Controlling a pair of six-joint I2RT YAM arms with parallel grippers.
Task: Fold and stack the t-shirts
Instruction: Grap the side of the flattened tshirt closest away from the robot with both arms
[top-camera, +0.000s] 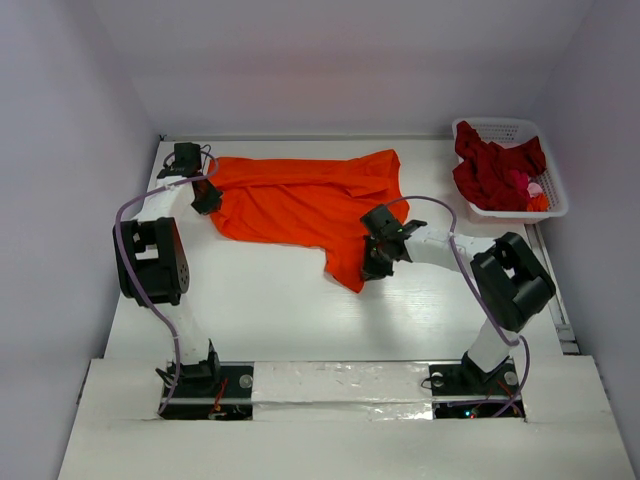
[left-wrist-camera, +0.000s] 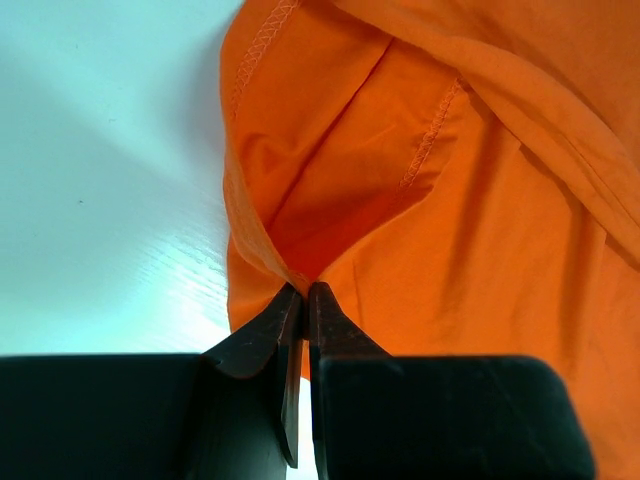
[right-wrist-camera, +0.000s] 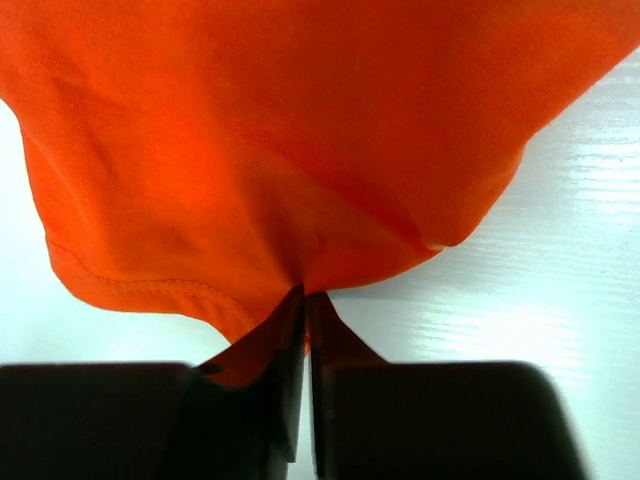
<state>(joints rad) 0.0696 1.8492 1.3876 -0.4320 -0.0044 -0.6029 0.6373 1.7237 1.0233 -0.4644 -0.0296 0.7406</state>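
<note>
So far nothing is folded — the orange t-shirt (top-camera: 300, 205) lies rumpled on the worktop (top-camera: 260, 310), left gripper (left-wrist-camera: 304, 290) and right gripper (right-wrist-camera: 304, 292) each pinching its edge — and the dark red t-shirts (top-camera: 495, 170) sit heaped in the basket (top-camera: 500, 123).

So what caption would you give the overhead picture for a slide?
Left gripper and right gripper pinch the orange t-shirt; dark red shirts wait in the basket.
</note>
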